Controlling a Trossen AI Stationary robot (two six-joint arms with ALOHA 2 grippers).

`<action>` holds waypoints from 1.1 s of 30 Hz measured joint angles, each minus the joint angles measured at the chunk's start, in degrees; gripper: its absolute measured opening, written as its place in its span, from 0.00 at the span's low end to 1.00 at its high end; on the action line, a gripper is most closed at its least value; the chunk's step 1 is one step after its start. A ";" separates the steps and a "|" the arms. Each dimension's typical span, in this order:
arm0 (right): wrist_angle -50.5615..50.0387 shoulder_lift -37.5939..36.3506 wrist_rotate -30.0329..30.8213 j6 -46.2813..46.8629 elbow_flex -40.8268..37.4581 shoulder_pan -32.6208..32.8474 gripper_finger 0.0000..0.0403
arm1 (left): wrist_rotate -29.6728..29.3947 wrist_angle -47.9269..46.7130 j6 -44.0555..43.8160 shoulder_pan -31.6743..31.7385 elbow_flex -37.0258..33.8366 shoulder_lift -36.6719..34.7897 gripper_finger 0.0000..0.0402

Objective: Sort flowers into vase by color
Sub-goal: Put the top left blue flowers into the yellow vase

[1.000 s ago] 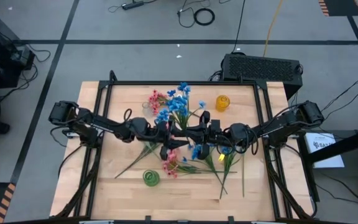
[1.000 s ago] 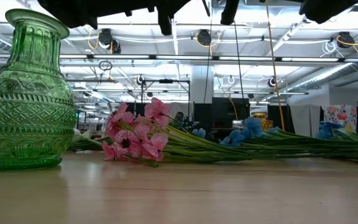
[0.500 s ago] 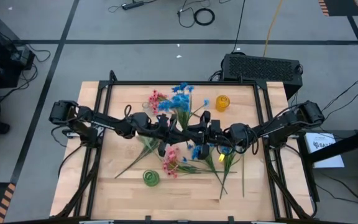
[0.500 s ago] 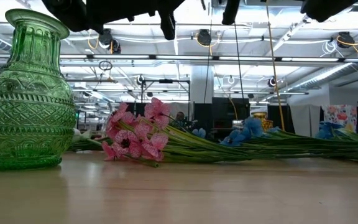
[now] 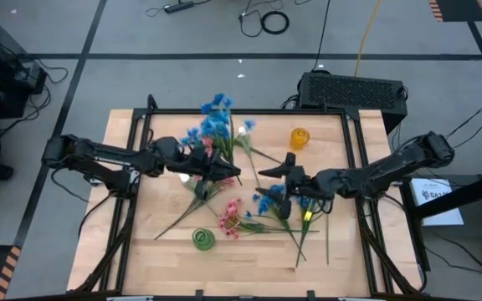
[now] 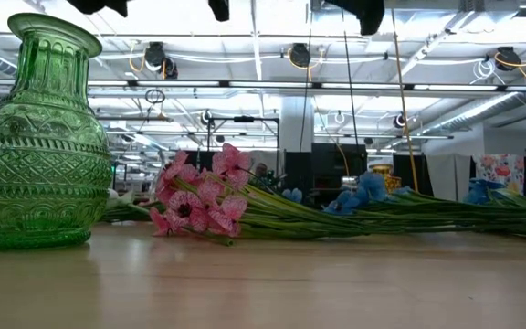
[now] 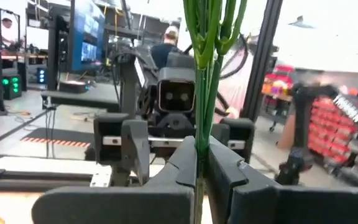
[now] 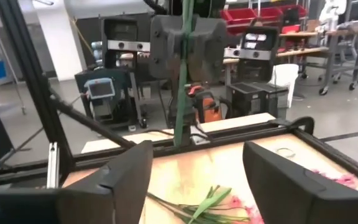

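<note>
The wooden surface [image 5: 141, 251] stands in a wide workshop with grey floor and cables; on it lie pink and blue flowers, a green vase [image 5: 203, 240] near the front edge and a yellow vase [image 5: 299, 138] toward the back. The left gripper [image 5: 228, 172] is clamped on the green stems of a blue bunch [image 5: 212, 125], whose blossoms reach toward the back left of the surface; in the left wrist view the stems [image 7: 205, 74] pass upright between the closed fingers. The right gripper [image 5: 266, 172] has its fingers well apart and holds nothing; it hovers beside the loose blue flowers [image 5: 270, 199] in the middle.

To do this step well, the left arm should probably keep a firm clamp, turn the stems downward and lower them straight into one vase mouth; which vase is meant for blue cannot be told. The pink flowers [image 6: 194, 196] lie close to the green vase. In the low view both arms are cut off at the top edge; white blossoms are hard to make out.
</note>
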 joint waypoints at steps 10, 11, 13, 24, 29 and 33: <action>6.15 11.14 -3.45 -1.65 3.60 -1.45 0.67 | -3.05 0.10 1.82 -3.61 -0.02 2.67 0.03; 6.05 11.58 -3.41 -1.86 4.20 -1.49 0.66 | -3.21 0.15 1.84 -3.65 -0.02 2.67 0.03; 6.18 12.20 -3.39 -2.81 5.48 -1.51 0.64 | -3.49 0.25 2.13 -3.61 -0.02 2.67 0.03; 7.02 12.35 -3.17 -4.03 6.45 -2.02 0.26 | -3.56 -0.55 3.31 -3.65 -0.02 2.67 0.03; 6.62 12.35 -3.05 -4.04 6.45 -2.14 0.03 | -4.84 -1.43 3.33 -3.63 -0.02 2.69 0.07; 6.64 12.35 -2.99 -3.08 6.45 -2.21 0.02 | -4.97 -1.35 3.10 -3.99 -0.02 2.67 0.09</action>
